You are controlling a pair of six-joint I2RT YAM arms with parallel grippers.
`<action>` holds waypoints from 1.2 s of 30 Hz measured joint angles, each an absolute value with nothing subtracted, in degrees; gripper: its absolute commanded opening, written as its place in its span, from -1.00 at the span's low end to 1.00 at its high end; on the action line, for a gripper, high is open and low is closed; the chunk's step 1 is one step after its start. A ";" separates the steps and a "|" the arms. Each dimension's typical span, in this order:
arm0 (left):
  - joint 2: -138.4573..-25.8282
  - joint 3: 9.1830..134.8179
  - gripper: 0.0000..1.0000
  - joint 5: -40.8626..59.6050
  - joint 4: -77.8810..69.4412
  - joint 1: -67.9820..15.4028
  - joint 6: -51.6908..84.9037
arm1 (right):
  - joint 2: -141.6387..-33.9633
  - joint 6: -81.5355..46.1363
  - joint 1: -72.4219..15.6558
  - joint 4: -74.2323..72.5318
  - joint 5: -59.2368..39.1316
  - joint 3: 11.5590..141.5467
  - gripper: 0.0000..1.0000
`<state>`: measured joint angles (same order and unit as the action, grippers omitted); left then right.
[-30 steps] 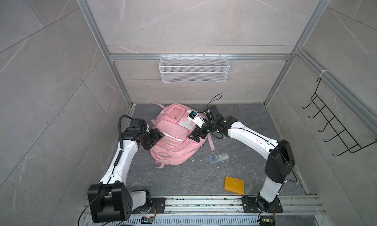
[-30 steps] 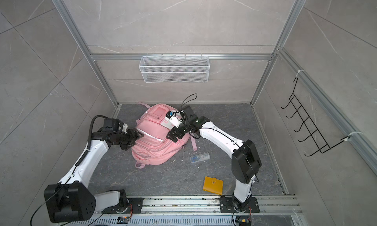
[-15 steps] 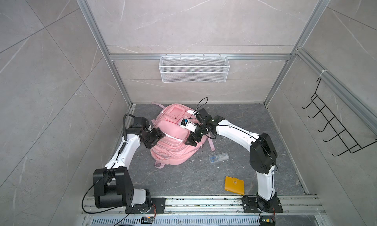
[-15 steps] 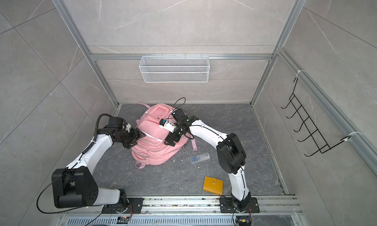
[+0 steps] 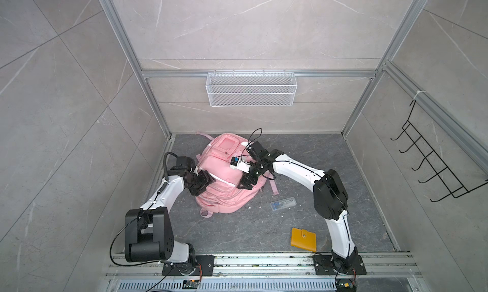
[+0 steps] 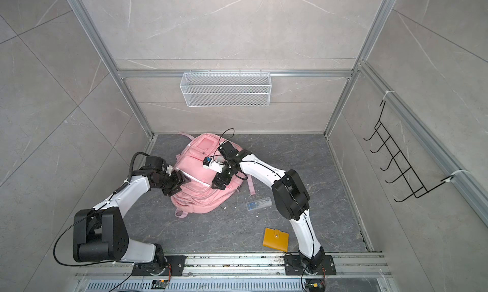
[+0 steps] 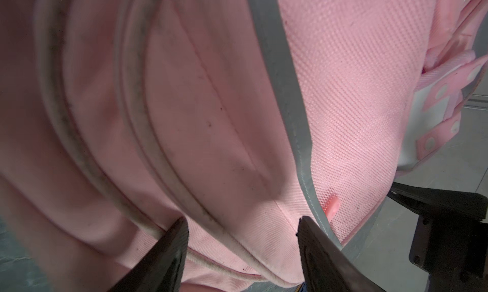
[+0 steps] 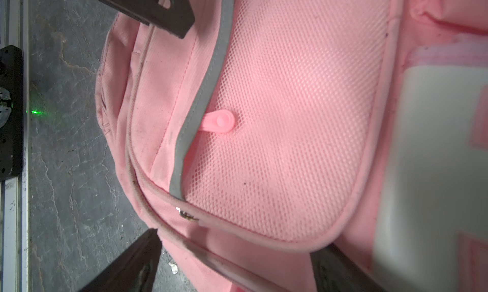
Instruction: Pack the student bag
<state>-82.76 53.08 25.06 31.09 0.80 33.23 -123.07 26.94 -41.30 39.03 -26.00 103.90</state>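
The student bag (image 5: 224,195) (image 6: 200,201), a pink backpack with a white stripe, lies flat on the grey floor. My left gripper (image 5: 207,180) (image 6: 184,181) is at its left side. In the left wrist view this gripper (image 7: 243,224) is open, with a fold of the bag (image 7: 211,119) and its piping between the jaws. My right gripper (image 5: 244,183) (image 6: 219,183) is on the bag's right side. In the right wrist view it (image 8: 236,245) is open and straddles the bag's (image 8: 290,119) rim. A pink pull tab (image 8: 219,121) lies on the mesh pocket.
A clear pencil box (image 5: 282,204) lies on the floor right of the bag, and a yellow wallet (image 5: 303,240) nearer the front rail. A white wire basket (image 5: 250,89) hangs on the back wall. A black hook rack (image 5: 433,169) is on the right wall.
My right gripper has moved down the bag's right side toward the front and narrowed a little. The left gripper stays at the bag's left side and has also narrowed.
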 measured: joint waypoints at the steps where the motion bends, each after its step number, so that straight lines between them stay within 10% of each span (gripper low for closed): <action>1: -82.76 52.66 0.34 25.28 30.68 0.80 33.47 | -123.24 27.07 -41.30 39.07 -26.02 103.92 0.78; 22: -82.74 48.95 0.17 26.74 28.05 0.80 35.79 | -119.79 18.50 -41.34 25.87 -29.67 93.12 0.82; 36: -77.60 53.80 0.45 21.21 33.85 0.80 31.57 | -113.93 17.54 -41.32 24.56 -29.39 86.37 0.88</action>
